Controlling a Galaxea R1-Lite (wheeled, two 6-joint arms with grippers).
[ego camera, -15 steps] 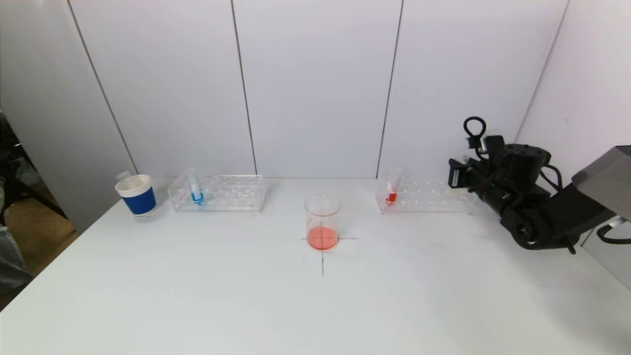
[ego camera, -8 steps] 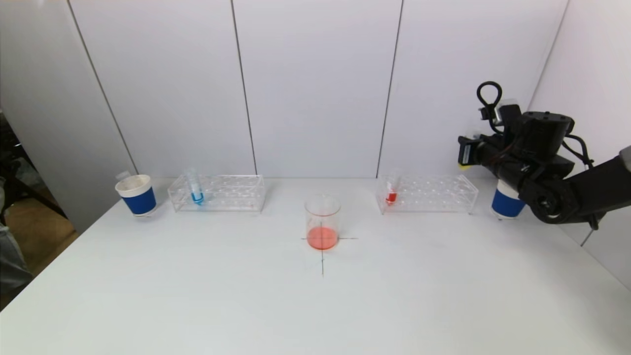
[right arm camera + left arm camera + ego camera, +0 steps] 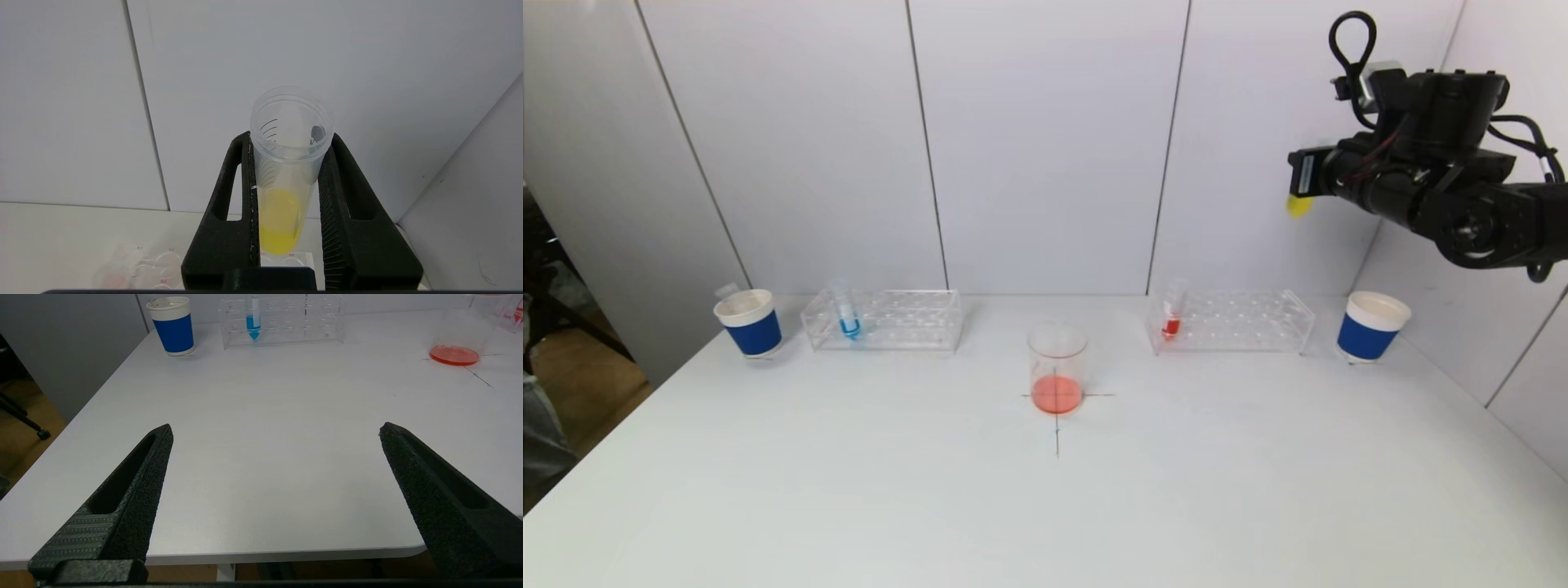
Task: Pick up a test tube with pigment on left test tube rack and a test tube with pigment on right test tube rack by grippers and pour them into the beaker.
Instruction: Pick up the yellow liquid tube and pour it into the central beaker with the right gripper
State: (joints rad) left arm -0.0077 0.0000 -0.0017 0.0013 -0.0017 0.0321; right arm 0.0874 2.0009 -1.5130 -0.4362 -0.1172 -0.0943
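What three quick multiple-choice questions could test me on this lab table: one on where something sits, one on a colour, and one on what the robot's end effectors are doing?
1. Where does the beaker stand?
A. Between the two racks, on a drawn cross
B. Inside the left rack
C. Beside the right cup

2. What colour is the liquid in the tube held by the right end effector?
A. Blue
B. Yellow
C. Green

3. How is the left end effector?
A. Shut on a tube
B. Shut on a cup
C. Open and empty

Answers:
1. A: the head view shows the beaker on the crossed lines, with the left rack and right rack on either side.
2. B: the yellow tube shows yellow liquid at its bottom.
3. C: its fingers stand wide apart over bare table.
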